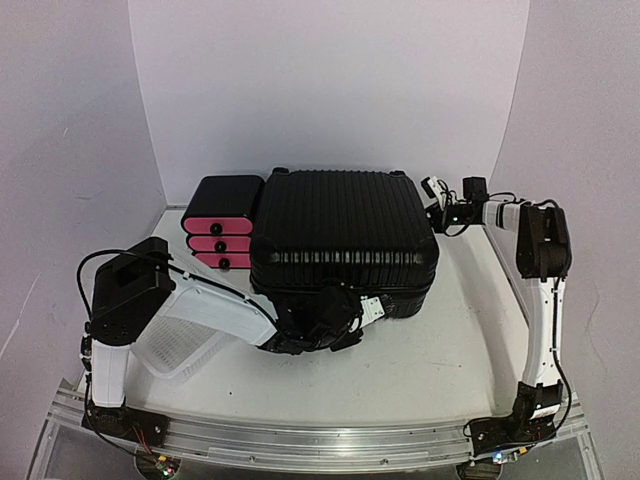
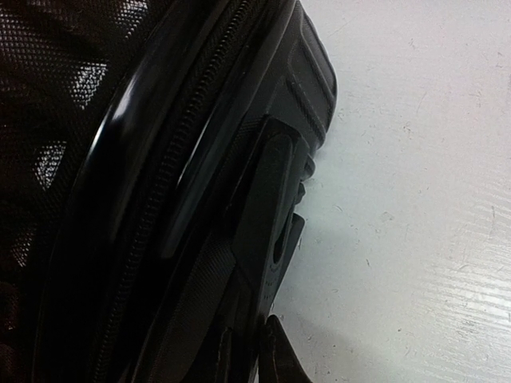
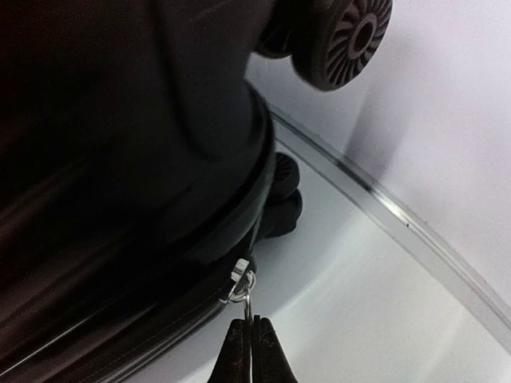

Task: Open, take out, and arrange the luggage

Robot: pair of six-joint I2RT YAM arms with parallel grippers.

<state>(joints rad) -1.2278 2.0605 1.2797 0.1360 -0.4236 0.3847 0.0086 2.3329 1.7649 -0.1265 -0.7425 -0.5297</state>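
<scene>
Two pincers meet the luggage (image 1: 345,235) at opposite ends. That big black ribbed case lies flat in the middle of the bench (image 1: 450,345), with a small black box with pink drawers (image 1: 218,225) just beside its far left side.

The right pincer (image 3: 251,325) sits at the case's far right corner, low against the seam between the two shells. Its fingers are pressed together on the thin metal zipper pull (image 3: 247,297), which comes off the seam directly above the fingertips. One wheel (image 3: 351,36) shows high over that pincer, and another wheel (image 3: 283,199) is tucked under the shell just past the pull.

The left pincer (image 1: 335,320) lies against the near side of the case, around the middle of that edge, and the left arm reaches over a white mesh basket (image 1: 180,345). Its wrist view shows the zipper (image 2: 172,183) running along the shell close up, and the left pincer is nearly closed.
</scene>
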